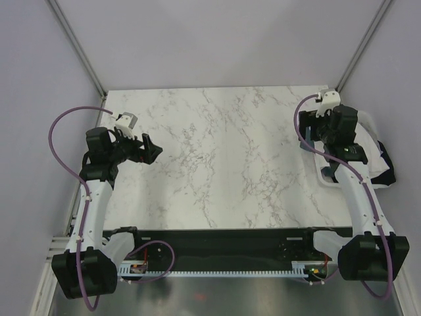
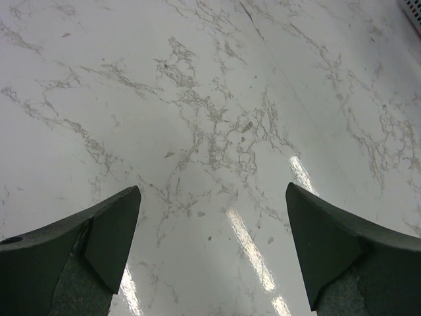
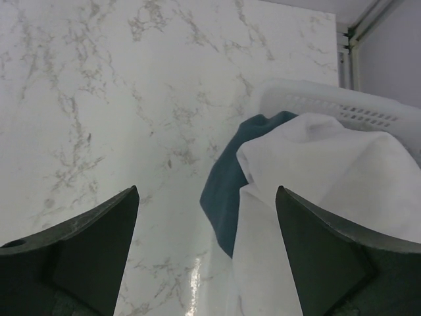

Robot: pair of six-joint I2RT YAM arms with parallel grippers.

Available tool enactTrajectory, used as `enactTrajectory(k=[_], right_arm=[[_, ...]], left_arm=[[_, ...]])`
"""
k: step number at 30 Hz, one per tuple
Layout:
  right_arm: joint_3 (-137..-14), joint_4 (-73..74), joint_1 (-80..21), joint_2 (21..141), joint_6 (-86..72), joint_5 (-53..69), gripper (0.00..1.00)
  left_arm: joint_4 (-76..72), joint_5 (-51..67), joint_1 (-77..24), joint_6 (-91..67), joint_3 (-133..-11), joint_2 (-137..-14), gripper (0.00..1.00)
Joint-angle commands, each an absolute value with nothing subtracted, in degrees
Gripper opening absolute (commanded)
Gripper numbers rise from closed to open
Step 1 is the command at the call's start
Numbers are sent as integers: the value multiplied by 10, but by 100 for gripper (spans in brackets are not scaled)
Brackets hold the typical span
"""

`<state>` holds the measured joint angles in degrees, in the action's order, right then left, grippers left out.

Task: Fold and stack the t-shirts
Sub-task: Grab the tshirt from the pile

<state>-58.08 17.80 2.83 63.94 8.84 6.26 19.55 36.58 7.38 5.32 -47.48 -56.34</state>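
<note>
Both arms hung wide open, and the shirts sat heaped at the bin.
The left fingers (image 2: 105, 237) stood fully spread over the marble surface (image 2: 217, 99), gripping nothing. The right fingers (image 3: 85, 243) gaped just as wide, also empty, above the white t-shirt (image 3: 329, 178) and teal t-shirt (image 3: 223, 191), which spilled over the white bin (image 3: 316, 99) at the surface's right edge.

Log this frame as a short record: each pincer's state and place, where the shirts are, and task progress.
left pincer: open, empty, over bare table, left side
right pincer: open, empty, over the bin's near edge, right side
white shirt: crumpled in bin
teal shirt: under the white shirt, hanging out over the bin's side
progress: no shirt laid out or folded
</note>
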Motion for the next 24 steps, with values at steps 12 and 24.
enactTrajectory(k=[12, 24], right_arm=[[-600, 135, 30, 744, 151, -142, 92], [-608, 84, 29, 794, 159, -194, 36]], left_arm=[[176, 385, 75, 61, -472, -553, 99], [175, 382, 76, 62, -471, -554, 99]])
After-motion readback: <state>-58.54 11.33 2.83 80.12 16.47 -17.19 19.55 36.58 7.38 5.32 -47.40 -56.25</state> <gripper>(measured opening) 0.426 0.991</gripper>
